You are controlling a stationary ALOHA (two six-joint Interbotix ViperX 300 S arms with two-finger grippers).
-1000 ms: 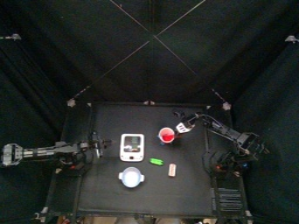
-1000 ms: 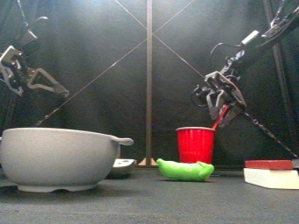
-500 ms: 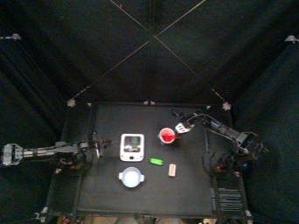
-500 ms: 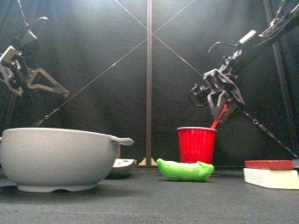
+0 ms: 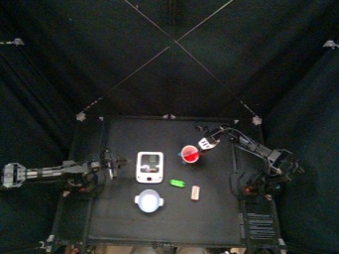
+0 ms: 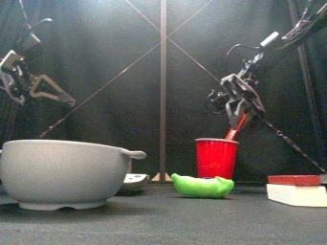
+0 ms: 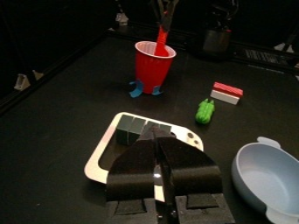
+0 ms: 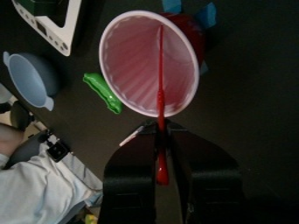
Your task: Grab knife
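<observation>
Red plastic knife (image 8: 158, 114) clamped in the right end effector (image 8: 159, 150) above the red plastic cup (image 6: 216, 157).

The knife is gripped by its handle between the 2 jaws of the right end effector, and its blade hangs down into the mouth of the cup, which stands upright on the black tabletop (image 5: 119, 139). A green pod-shaped toy (image 6: 204, 186) lies just in front of the cup. The left end effector (image 7: 163, 179) is held beside a white rectangular tray (image 7: 135, 144), its jaws drawn together with only a thin slit between them.
</observation>
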